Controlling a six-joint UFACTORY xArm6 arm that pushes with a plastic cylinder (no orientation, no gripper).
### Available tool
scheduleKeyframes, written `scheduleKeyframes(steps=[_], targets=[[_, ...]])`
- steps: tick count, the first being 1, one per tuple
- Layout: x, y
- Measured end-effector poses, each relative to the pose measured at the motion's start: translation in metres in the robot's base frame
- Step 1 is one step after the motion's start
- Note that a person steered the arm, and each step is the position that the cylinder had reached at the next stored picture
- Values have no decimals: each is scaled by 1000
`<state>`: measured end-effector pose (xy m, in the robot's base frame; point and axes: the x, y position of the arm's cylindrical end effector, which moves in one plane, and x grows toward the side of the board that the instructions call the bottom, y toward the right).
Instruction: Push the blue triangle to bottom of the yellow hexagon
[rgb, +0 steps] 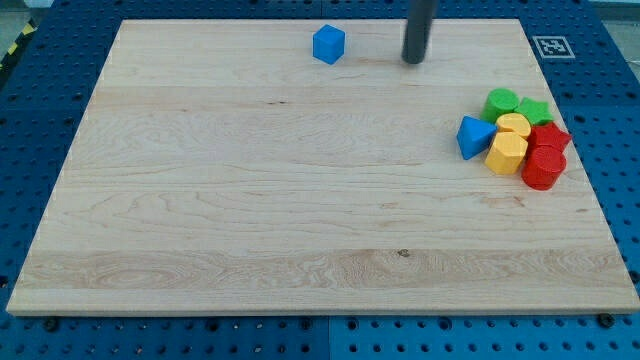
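The blue triangle (473, 136) lies at the view's right, touching the left side of a cluster of blocks. The yellow hexagon (506, 154) sits just right of it and slightly lower. A second yellow block (514, 125) sits above the hexagon. My tip (413, 60) is near the view's top, well above and left of the blue triangle, touching no block.
A blue cube (328, 44) sits near the top, left of my tip. In the cluster are a green round block (501, 101), a green star (535, 109), a red star (550, 136) and a red round block. The wooden board (250, 200) ends close to the cluster's right.
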<state>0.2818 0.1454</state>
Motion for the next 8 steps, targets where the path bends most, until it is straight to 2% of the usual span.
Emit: scheduleKeyframes(steps=[1,2,3,4,8], targets=[[25,42],[53,57],[72,52],[79,17],[171,17]])
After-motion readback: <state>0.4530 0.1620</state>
